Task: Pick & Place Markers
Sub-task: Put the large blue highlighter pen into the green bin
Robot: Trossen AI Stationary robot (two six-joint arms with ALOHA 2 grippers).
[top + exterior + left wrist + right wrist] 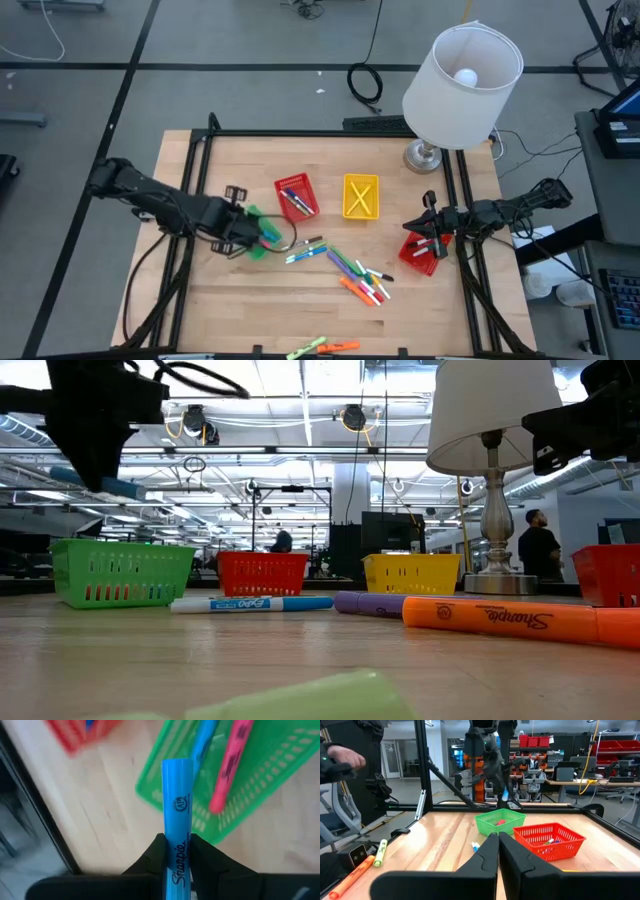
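My left gripper (248, 236) hangs over the green basket (262, 233) at the table's left, shut on a blue marker (177, 815). A pink marker (229, 767) and another blue one (204, 740) lie inside the green basket (250, 785). My right gripper (432, 226) is shut with nothing in it and waits level over a red basket (424, 253) at the right edge. Several loose markers (358, 275) lie on the wood in the middle, and more (322, 347) lie near the front edge. My left gripper pinches the blue marker's lettered barrel (178, 854) between its two fingers. The fingers slant steeply down from above. The marker reaches out past the fingertips, its free end (177, 765) above the green basket's rim, lifted clear of basket and table.
A red basket (297, 195) holding markers and a yellow basket (361, 195) stand at the middle back. A lamp (460, 75) stands at the back right corner. Black frame rails (200, 170) run along the table's sides. People show in the room behind.
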